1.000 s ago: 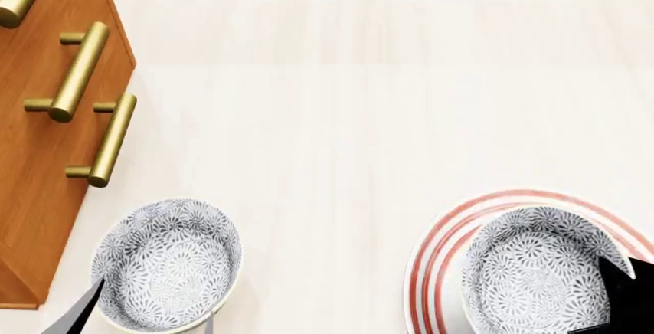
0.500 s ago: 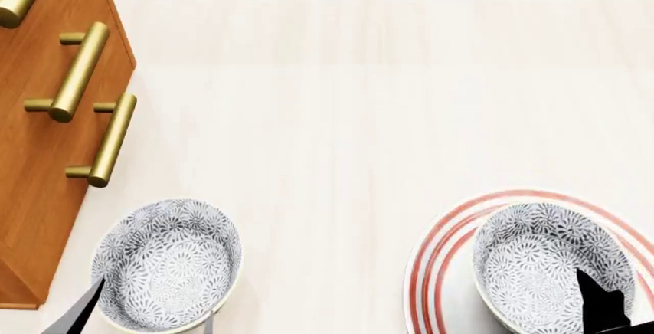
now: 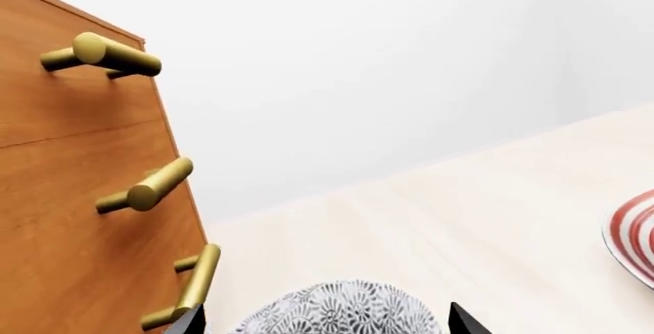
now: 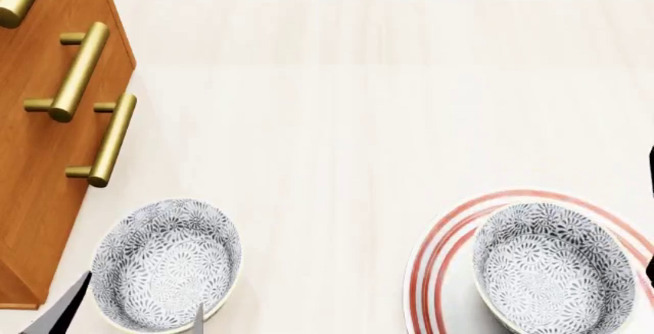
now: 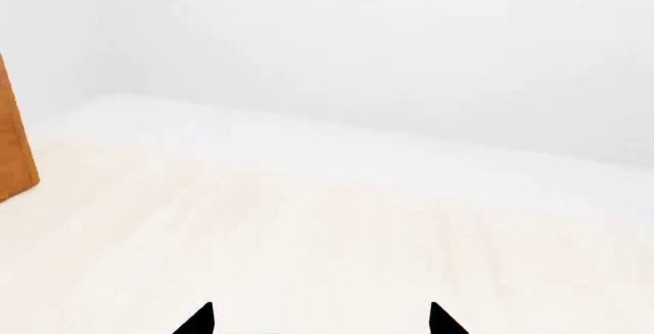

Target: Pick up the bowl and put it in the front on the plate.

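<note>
The bowl [image 4: 552,269], white with a grey-blue floral pattern, sits upright on the red-ringed plate [image 4: 427,261] at the front right. My right gripper [image 5: 318,320] is open with nothing between its fingertips and faces bare tabletop. Only dark slivers of it show at the head view's right edge. A look-alike bowl [image 4: 167,263] stands at the front left. My left gripper [image 4: 133,317] is open, a finger on each side of that bowl [image 3: 342,309]. The plate's edge [image 3: 636,236] shows in the left wrist view.
A wooden cabinet [image 4: 41,158] with gold bar handles [image 4: 80,70] stands at the left, close to the left bowl and the left gripper. It also fills one side of the left wrist view as the cabinet [image 3: 82,219]. Pale wooden tabletop [image 4: 338,135] stretches back to a white wall.
My right gripper let go of the bowl and drew away to the right, almost out of the head view. The bowl now rests on the plate. The left fingers slid back slightly.
</note>
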Available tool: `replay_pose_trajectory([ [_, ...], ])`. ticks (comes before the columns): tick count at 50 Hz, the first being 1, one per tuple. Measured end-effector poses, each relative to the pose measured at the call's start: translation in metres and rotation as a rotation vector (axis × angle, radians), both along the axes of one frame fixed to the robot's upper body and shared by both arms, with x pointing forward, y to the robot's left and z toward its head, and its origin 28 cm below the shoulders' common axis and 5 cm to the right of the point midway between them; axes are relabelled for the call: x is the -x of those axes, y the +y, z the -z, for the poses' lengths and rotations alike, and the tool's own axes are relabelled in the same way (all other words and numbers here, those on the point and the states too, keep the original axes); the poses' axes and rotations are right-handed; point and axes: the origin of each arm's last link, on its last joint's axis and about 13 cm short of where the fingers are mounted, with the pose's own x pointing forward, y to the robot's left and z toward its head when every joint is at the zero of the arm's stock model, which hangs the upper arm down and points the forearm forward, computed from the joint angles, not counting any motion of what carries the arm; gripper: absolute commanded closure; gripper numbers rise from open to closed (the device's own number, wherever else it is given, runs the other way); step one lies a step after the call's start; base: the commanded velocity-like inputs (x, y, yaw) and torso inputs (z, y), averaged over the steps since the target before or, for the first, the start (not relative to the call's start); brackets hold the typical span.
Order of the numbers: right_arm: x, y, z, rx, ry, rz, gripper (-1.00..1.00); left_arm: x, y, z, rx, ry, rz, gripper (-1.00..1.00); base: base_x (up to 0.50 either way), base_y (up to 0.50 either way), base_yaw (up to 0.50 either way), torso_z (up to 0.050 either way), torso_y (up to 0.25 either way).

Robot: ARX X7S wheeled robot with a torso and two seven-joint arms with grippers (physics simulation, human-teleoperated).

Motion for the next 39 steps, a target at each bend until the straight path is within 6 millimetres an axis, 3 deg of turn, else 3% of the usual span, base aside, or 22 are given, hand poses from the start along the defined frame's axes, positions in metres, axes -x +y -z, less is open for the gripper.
replay_pose_trajectory([
  [10, 0.007, 0.023, -0.016, -0.033, -0.244, -0.037, -1.0, -0.001, 0.008, -0.015, 0.022, -0.036, -0.041, -1.0, 0.0, 0.0, 0.0, 0.0, 0.0],
  [24, 0.02, 0.042, -0.017, -0.113, -0.482, 0.003, -1.0, -0.004, 0.024, -0.039, 0.025, -0.121, -0.133, -1.0, 0.0, 0.0, 0.0, 0.0, 0.0],
  [39, 0.027, 0.064, 0.003, -0.15, -0.622, 0.026, -1.0, -0.001, 0.039, -0.062, 0.013, -0.248, -0.257, -1.0, 0.0, 0.0, 0.0, 0.0, 0.0],
])
